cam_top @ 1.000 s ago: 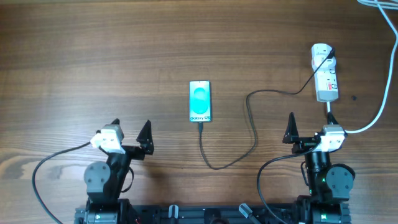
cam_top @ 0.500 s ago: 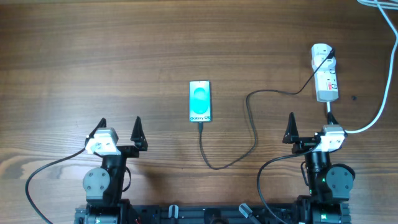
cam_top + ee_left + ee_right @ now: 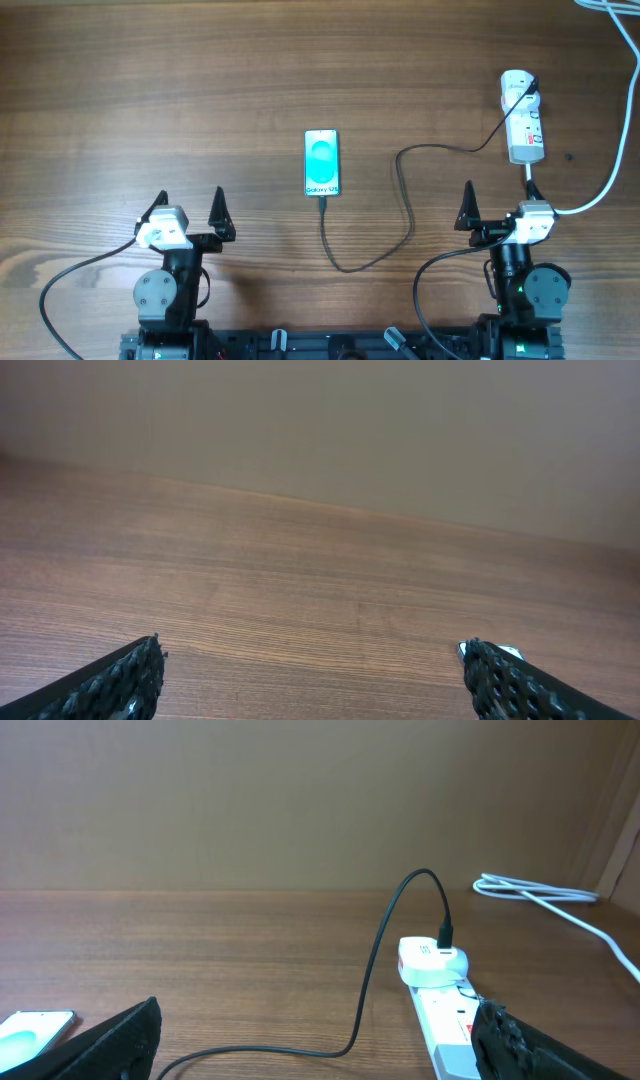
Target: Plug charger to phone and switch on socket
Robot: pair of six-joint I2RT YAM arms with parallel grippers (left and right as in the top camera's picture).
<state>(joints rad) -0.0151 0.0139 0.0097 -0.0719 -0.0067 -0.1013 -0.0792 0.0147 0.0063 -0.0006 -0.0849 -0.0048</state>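
Observation:
The phone (image 3: 322,163) lies flat mid-table, its turquoise screen up; in the right wrist view only its corner (image 3: 30,1025) shows at the lower left. The charger (image 3: 404,190), a thin black cable, meets the phone's near end, loops toward me, and runs up to a white adapter (image 3: 432,962) seated in the far end of the socket (image 3: 523,118). My left gripper (image 3: 190,198) stands open over bare wood, well to the left of the phone, with nothing between its fingers (image 3: 130,672). My right gripper (image 3: 498,195) is open just short of the socket (image 3: 450,1025).
A thick white cable (image 3: 612,170) curves down the right edge of the table and lies coiled at the back (image 3: 540,892). A plain wall rises behind the table. Both arm bases and their black leads sit at the near edge.
My left gripper has swung to the left and turned a little over the last second, then held still. The right arm, phone, charger and socket have not moved.

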